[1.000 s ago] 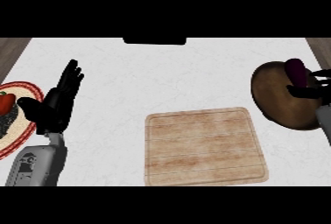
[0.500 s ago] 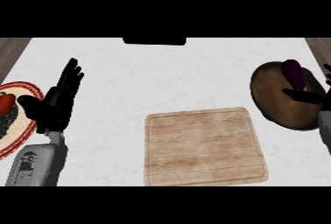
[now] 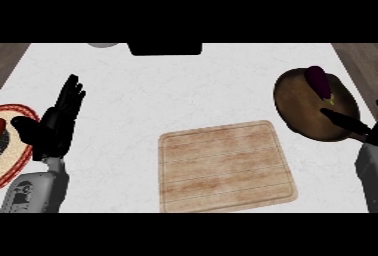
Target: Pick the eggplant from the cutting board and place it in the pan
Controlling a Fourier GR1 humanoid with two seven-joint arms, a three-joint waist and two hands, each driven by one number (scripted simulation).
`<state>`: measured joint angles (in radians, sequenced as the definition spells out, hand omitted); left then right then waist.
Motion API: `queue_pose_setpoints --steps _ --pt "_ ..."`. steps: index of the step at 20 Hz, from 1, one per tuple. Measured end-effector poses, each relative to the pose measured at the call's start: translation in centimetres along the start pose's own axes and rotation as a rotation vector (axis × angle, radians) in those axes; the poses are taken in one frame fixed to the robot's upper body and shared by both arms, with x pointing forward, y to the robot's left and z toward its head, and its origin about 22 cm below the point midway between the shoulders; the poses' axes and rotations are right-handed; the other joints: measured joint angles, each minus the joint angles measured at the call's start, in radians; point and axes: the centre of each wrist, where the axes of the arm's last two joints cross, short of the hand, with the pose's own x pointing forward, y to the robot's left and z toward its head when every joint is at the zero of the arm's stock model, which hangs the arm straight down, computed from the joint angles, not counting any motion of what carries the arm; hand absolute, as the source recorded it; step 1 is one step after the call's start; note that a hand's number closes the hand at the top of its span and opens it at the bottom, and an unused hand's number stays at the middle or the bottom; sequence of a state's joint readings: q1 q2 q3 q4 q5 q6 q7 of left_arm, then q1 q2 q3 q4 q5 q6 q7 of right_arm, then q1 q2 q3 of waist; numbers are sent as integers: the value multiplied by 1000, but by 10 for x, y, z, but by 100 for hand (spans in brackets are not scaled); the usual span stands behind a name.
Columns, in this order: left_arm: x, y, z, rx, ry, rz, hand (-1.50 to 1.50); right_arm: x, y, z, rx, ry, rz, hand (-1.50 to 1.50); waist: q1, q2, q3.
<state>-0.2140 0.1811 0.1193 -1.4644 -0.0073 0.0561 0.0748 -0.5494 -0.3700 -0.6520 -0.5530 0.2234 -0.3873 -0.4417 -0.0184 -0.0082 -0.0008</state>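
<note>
At the far rim of the round brown pan (image 3: 304, 107) lies the dark purple eggplant (image 3: 320, 83), released; my right hand (image 3: 347, 125) rests beside it, fingers straight. The bare wooden cutting board (image 3: 225, 167) sits mid-tabletop (image 3: 184, 85). My left hand (image 3: 55, 125) rests open at left.

The middle of the desk (image 3: 184, 90) lies open from the cutting board (image 3: 225, 167) up to the dark block (image 3: 165, 48) at the far edge. The board's flat top is bare. At right, the pan (image 3: 314, 107) blocks the edge, with the eggplant (image 3: 320, 82) inside and the right robot hand (image 3: 345, 125) over its near rim. At left, the raised left robot hand (image 3: 55, 125) and red-rimmed plate (image 3: 18, 150) fill the side.
</note>
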Motion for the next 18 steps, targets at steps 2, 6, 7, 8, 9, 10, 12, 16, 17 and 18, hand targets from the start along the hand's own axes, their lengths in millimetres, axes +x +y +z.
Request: queue_pose_setpoints --steps 2,6,7,8,9,10,12,16,17,18 --pt "0 5 1 8 8 2 0 -9 -7 11 28 -16 -45 -150 -12 -5 -1" --pt "-1 16 6 28 18 -4 0 -17 -19 37 74 -60 -95 -150 -31 -12 -4" --pt "0 15 4 29 17 -5 0 -16 -21 43 80 -65 -104 -150 -34 -12 -4" --pt "1 16 5 30 17 -7 0 -19 -27 52 87 -71 -107 -150 -38 -14 -4" --pt "2 15 5 33 17 -4 0 -19 -29 62 92 -77 -110 -150 -41 -14 -4" --pt "0 16 4 39 18 -2 0 -17 -34 69 93 -79 -120 -150 -43 -13 -5" --pt "1 13 4 42 17 -1 0 -14 -46 88 97 -86 -126 -150 -45 -12 -5" --pt "2 12 5 35 10 -2 0 2 -70 129 108 -87 -120 -150 -36 -8 -4" --pt "3 9 5 31 6 -2 0 7 -80 138 112 -83 -107 -150 -32 -6 -4" --pt "3 7 6 27 4 -1 0 15 -86 146 100 -82 -97 -150 -26 -4 -3"
